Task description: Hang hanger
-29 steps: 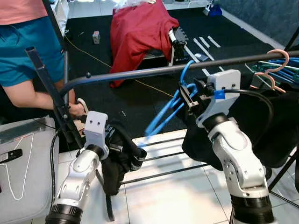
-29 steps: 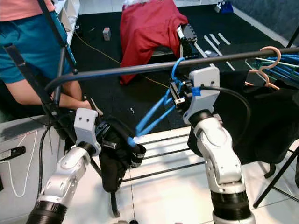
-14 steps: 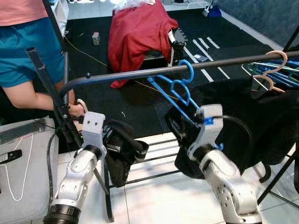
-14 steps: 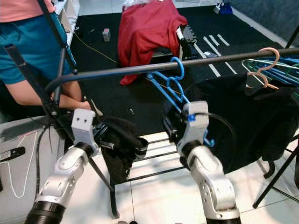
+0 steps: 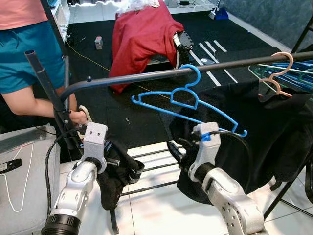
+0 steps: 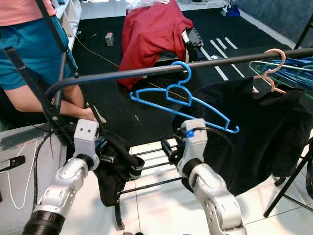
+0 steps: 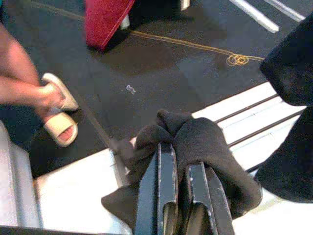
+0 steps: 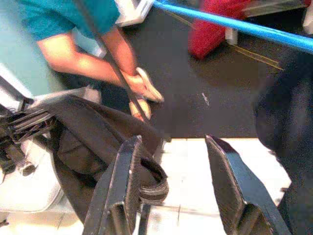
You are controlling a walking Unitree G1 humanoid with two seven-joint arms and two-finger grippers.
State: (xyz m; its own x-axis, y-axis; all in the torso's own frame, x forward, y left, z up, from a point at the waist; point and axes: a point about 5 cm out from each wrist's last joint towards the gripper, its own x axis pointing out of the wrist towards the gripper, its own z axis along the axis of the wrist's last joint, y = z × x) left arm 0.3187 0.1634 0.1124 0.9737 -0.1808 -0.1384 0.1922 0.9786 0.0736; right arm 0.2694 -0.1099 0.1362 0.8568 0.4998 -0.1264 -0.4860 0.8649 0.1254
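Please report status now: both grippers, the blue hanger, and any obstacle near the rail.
Blue hanger hooked on rail, hanging free. Right gripper open, below it. Left gripper shut on black garment. Person standing by the rack's left end.

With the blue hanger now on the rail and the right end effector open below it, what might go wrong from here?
1. The blue hanger hangs tilted on the rail; it may swing or slip if the right arm bumps it, since the open right end effector sits just beneath it.
2. The left end effector is shut on the dark garment, which droops near the rack's lower bars and might snag.
3. A person's foot is close to the left arm.
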